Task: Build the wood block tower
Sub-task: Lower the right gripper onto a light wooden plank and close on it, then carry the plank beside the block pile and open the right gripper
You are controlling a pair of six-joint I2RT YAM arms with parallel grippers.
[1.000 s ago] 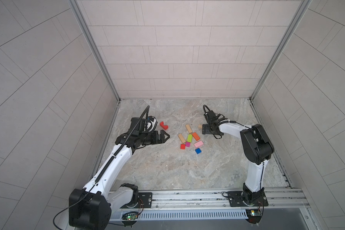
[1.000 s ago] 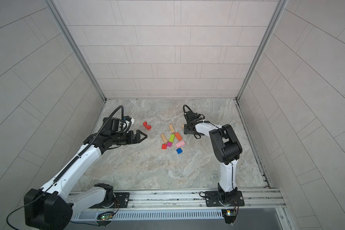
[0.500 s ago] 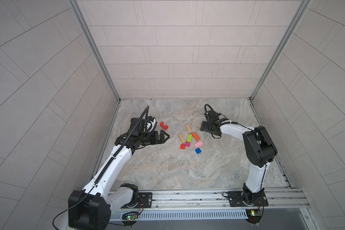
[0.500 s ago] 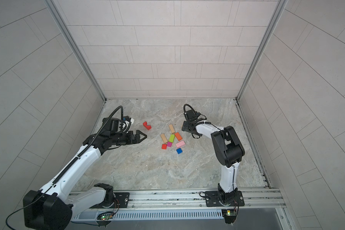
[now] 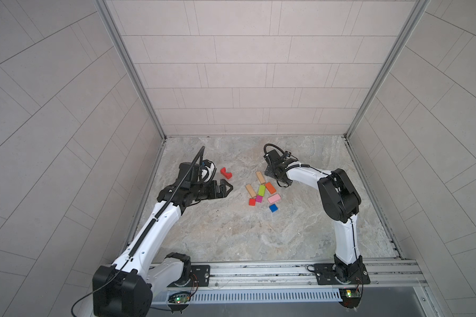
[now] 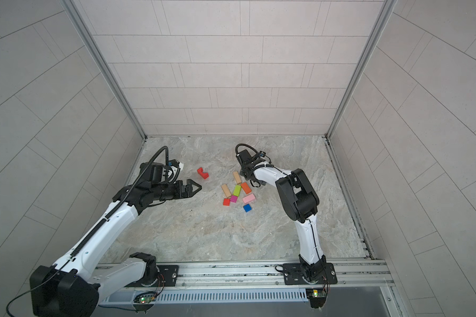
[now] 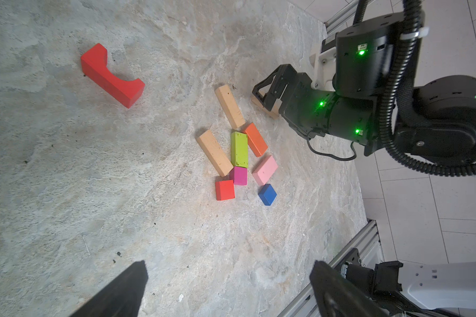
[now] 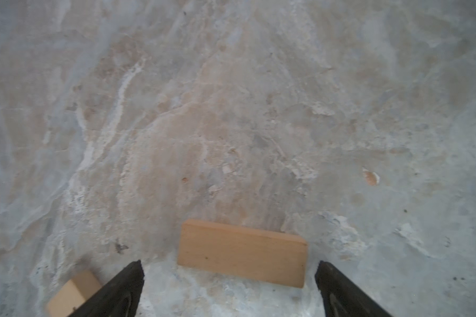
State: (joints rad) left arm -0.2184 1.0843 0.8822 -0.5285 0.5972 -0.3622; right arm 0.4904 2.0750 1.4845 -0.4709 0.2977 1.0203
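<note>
The blocks lie loose and flat on the stone floor, none stacked. A red notched piece (image 5: 225, 173) sits apart at the left. The cluster holds two tan bars (image 5: 260, 177) (image 5: 250, 190), a lime oblong (image 5: 261, 190), an orange oblong (image 5: 270, 187), a pink oblong (image 5: 274, 198), and magenta (image 5: 259, 198), red (image 5: 252, 202) and blue cubes (image 5: 273, 208). My left gripper (image 5: 227, 188) hangs open left of the cluster, holding nothing. My right gripper (image 8: 230, 270) is open, low over a third tan bar (image 8: 242, 252), which lies just ahead of its fingertips, untouched.
Tiled walls (image 5: 239, 82) close the floor in at the back and both sides. A metal rail (image 5: 259, 274) with both arm bases runs along the front. The right arm's elbow (image 5: 340, 196) stands right of the cluster.
My right arm has shifted left, bringing its gripper closer to the block cluster. The left arm and the blocks have not moved.
</note>
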